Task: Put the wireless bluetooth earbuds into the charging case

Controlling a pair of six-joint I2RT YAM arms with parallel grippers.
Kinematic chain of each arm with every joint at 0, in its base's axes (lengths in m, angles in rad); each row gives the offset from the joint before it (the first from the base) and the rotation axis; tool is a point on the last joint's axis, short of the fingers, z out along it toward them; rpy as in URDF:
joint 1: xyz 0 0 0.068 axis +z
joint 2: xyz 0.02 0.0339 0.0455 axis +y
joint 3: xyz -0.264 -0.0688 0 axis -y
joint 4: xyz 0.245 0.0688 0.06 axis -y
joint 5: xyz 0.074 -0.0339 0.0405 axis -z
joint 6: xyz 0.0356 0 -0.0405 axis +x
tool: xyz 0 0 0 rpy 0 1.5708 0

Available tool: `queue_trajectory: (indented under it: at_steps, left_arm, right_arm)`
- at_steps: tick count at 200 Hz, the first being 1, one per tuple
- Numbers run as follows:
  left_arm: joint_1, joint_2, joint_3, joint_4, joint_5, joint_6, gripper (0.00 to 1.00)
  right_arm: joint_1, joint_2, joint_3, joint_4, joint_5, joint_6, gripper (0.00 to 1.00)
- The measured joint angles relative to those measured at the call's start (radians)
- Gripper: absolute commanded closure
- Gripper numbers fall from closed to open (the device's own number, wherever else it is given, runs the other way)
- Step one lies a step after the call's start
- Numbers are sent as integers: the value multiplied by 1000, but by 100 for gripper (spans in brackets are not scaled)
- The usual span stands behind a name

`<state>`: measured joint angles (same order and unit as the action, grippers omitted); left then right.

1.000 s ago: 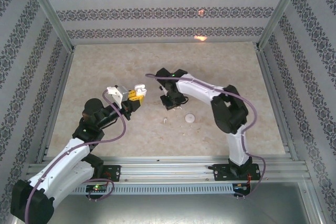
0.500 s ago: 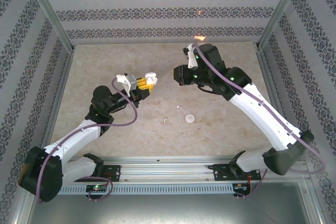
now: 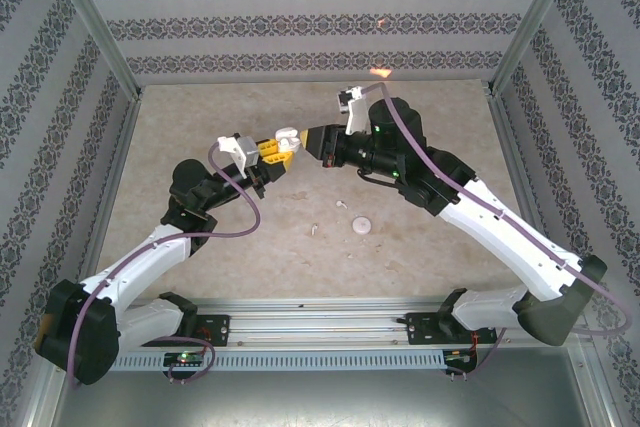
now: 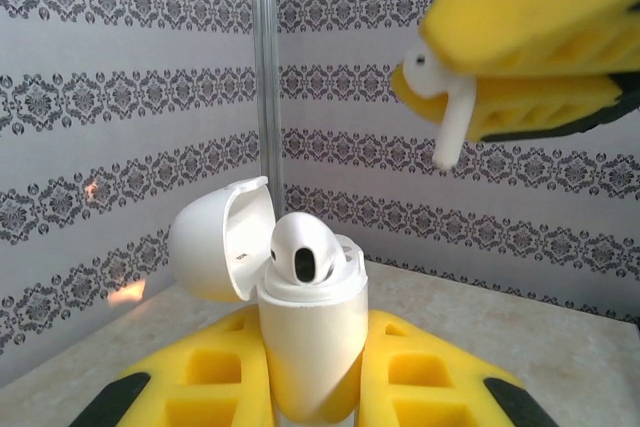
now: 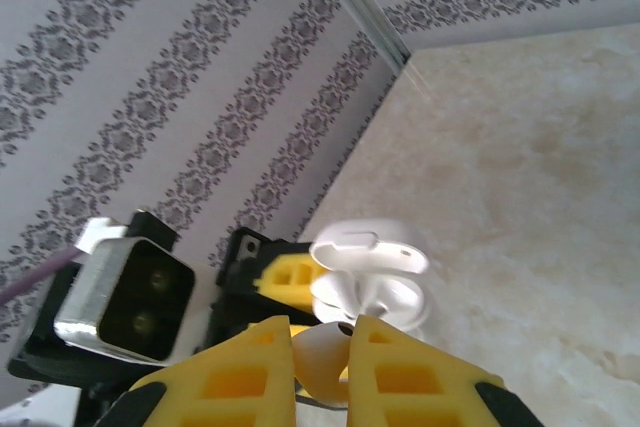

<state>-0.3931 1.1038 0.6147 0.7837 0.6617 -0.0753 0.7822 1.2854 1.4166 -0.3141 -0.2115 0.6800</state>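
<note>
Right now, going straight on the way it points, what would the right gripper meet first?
Probably the charging case held by the left gripper, the earbud in the right gripper touching first; depth is uncertain.

A beige marbled tabletop (image 3: 190, 137) fills the middle of the top view, boxed in by walls of grey-and-white damask-striped wallpaper (image 3: 300, 17). Bare aluminium posts (image 3: 95, 22) slant in from the upper left and upper right corners. Two orange light glints (image 3: 381, 71) sit on the back wall, right of centre. A metal rail (image 3: 320, 319) spans the frame near the bottom.
</note>
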Motion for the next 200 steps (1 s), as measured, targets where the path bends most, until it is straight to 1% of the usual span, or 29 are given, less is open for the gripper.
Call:
queue_trajectory:
  at_steps: [71,120,200]
  left_arm:
    - [0,-13,-2,10,-3,-4,100]
    - [-1,-28,-9,8,-3,-4,100]
    - [-7,-35,-16,-13,-8,-4,100]
  right_arm:
    - [2,37,-2,75,-18,34,86]
    - [2,79,0,85,-30,50,85]
    - [1,103,0,95,-50,63,86]
